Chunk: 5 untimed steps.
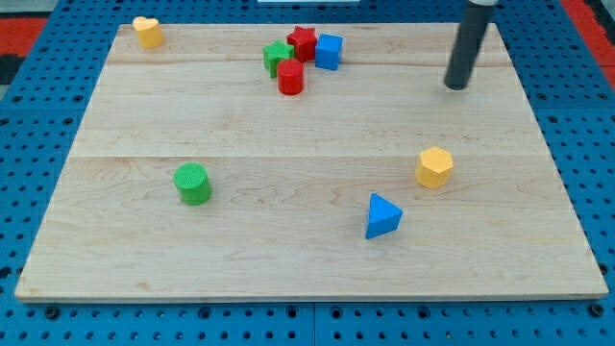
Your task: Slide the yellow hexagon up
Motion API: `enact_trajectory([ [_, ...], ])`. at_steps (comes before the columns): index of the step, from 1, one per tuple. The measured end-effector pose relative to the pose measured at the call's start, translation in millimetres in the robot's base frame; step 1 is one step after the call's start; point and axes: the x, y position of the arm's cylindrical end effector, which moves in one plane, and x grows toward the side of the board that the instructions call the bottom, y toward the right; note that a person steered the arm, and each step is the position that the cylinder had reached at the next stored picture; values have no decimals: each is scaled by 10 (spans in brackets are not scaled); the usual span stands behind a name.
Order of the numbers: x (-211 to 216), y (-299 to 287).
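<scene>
Tip above the hexagon, on the wrong side for pushing it up

Wooden board (307,125): my tip (455,86), a bare rod holding nothing, stands toward the view's top from the yellow hexagon (434,166), apart; probably must circle below, blue triangle (382,215) near

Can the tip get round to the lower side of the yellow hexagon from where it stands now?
Probably yes. My tip stands toward the view's top, above the yellow hexagon, with bare board between them. The nearest other block, the blue triangle, lies below and left of the hexagon, apart from it, so it hardly blocks the approach.
</scene>
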Motion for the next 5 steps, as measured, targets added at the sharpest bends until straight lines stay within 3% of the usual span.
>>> enact_trajectory([
  [2,450,493],
  [5,1289,476],
])
